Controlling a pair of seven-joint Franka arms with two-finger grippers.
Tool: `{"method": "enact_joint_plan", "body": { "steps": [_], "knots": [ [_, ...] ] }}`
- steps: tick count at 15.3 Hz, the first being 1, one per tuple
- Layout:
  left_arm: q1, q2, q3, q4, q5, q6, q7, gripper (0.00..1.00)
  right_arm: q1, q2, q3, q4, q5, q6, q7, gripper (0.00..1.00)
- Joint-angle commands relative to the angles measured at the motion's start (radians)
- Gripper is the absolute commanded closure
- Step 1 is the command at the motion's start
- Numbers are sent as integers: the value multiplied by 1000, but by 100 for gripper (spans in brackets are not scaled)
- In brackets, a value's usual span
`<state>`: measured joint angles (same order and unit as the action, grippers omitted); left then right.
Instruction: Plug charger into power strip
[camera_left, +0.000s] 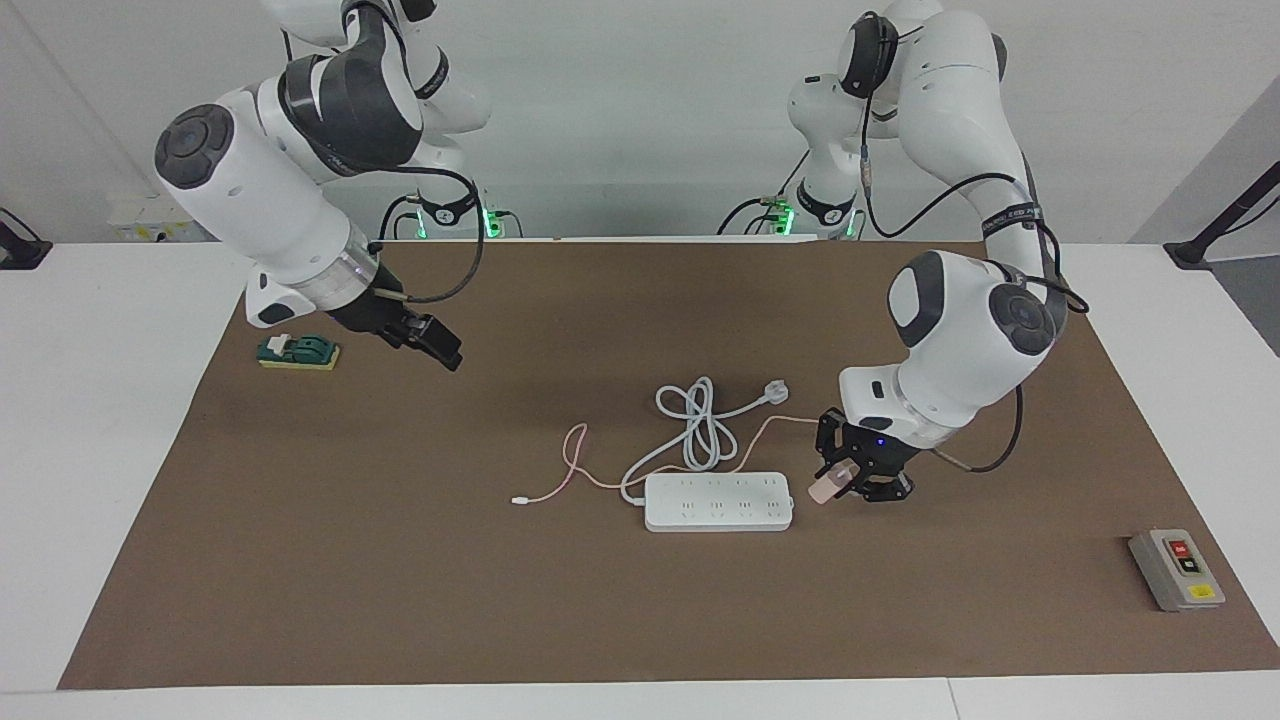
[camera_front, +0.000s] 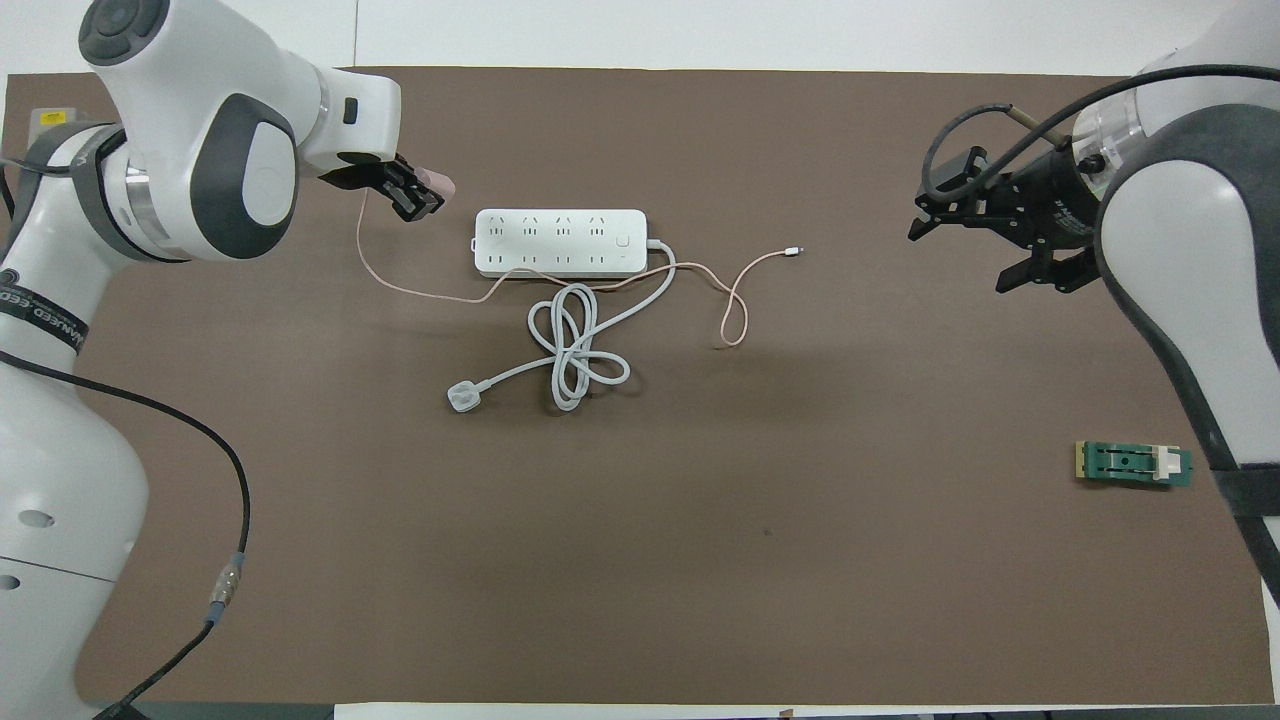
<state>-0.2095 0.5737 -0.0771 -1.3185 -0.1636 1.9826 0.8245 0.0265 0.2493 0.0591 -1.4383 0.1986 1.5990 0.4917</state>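
Observation:
The white power strip (camera_left: 718, 501) (camera_front: 560, 242) lies flat mid-mat, its thick cord (camera_left: 700, 425) looped nearer the robots. My left gripper (camera_left: 845, 480) (camera_front: 420, 192) is shut on the pale-pink charger (camera_left: 827, 487) (camera_front: 437, 184), held low just off the strip's end toward the left arm's side. The charger's thin pink cable (camera_left: 575, 470) (camera_front: 735, 300) trails past the strip and ends in a white tip (camera_left: 519, 500) (camera_front: 795, 250) on the mat. My right gripper (camera_left: 440, 348) (camera_front: 1005, 250) hangs open and empty above the mat toward the right arm's end.
A green switch block (camera_left: 298, 351) (camera_front: 1133, 464) sits toward the right arm's end. A grey box with red and yellow buttons (camera_left: 1176, 569) lies at the mat's corner, toward the left arm's end and far from the robots. The white three-pin plug (camera_left: 774, 389) (camera_front: 462, 397) rests by the looped cord.

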Motion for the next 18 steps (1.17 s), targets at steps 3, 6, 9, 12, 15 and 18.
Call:
{"method": "enact_joint_plan", "body": {
  "steps": [3, 6, 9, 12, 15, 18],
  "knots": [
    [-59, 5, 13, -5, 120, 19, 62, 100, -28, -50, 11, -25, -129, -25, -270, 0],
    [-83, -5, 8, -39, 213, 28, 67, 100, -46, -91, 11, -53, -176, -42, -376, 0],
    [-91, -23, 10, -94, 231, 76, 100, 100, -65, -155, 11, -109, -199, -42, -458, 0],
    [-97, -51, 7, -169, 234, 146, 102, 100, -71, -220, 11, -183, -220, -39, -489, 0],
    [-113, -57, 7, -179, 230, 140, 93, 100, -71, -269, 11, -249, -242, -33, -493, 0],
    [-125, -72, 10, -217, 230, 137, 90, 100, -89, -283, 13, -258, -243, -40, -519, 0]
  ]
}}
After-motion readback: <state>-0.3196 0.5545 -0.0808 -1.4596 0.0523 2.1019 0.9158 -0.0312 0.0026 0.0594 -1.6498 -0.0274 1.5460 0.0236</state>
